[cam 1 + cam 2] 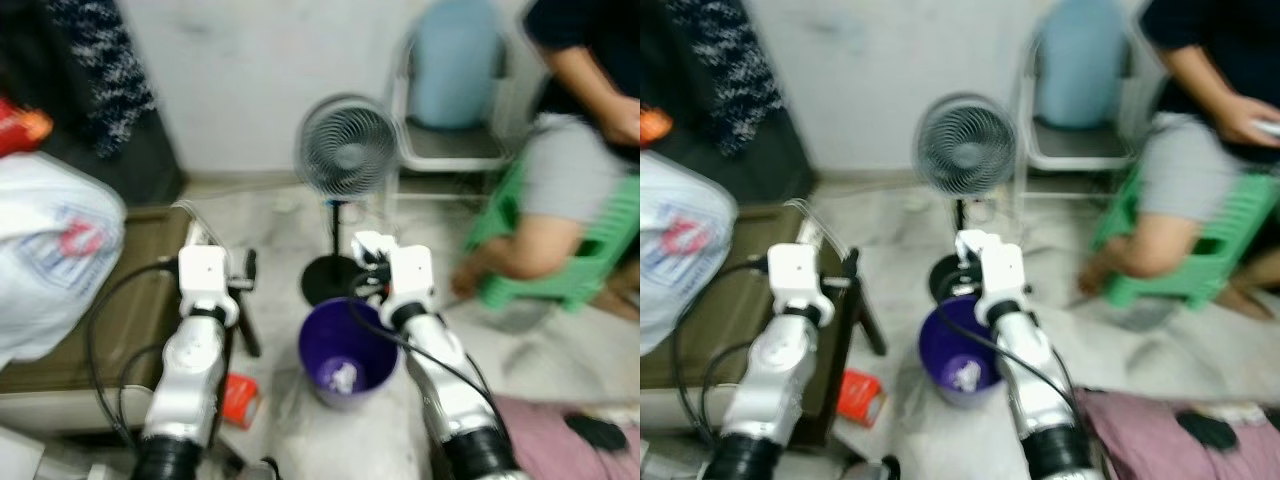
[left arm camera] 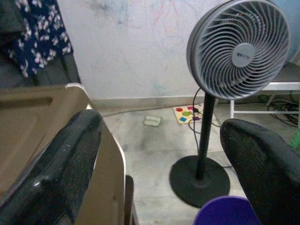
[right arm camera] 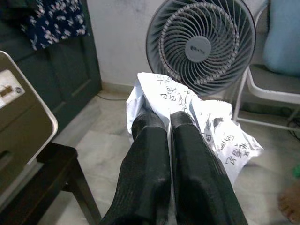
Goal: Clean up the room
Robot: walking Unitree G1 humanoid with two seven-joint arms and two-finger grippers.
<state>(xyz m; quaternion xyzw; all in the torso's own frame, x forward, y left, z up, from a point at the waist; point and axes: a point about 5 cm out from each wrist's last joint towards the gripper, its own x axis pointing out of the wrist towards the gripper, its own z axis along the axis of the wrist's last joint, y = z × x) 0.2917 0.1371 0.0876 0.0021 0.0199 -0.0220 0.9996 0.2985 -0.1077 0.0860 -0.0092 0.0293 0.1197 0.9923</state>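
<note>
Right end effector: its two black fingers are pressing together on a crumpled sheet of printed paper, pinching it near one edge while the rest is hanging loose.
Left end effector: its fingers are spreading wide and holding nothing, beside the brown desk.
Paper's place: it is sitting over the far rim of the purple bin, on the side nearer the fan.
Bin: it is standing on the floor between the two arms, already holding one pale scrap.
Doing the step well: I judge the paper needs drawing back over the middle of the bin's mouth before letting go, since it is riding close to the rim.
Edges: the fan's round base is lying just behind the bin.
Open room: a person is sitting on a green stool to the right; bare floor is lying between.
</note>
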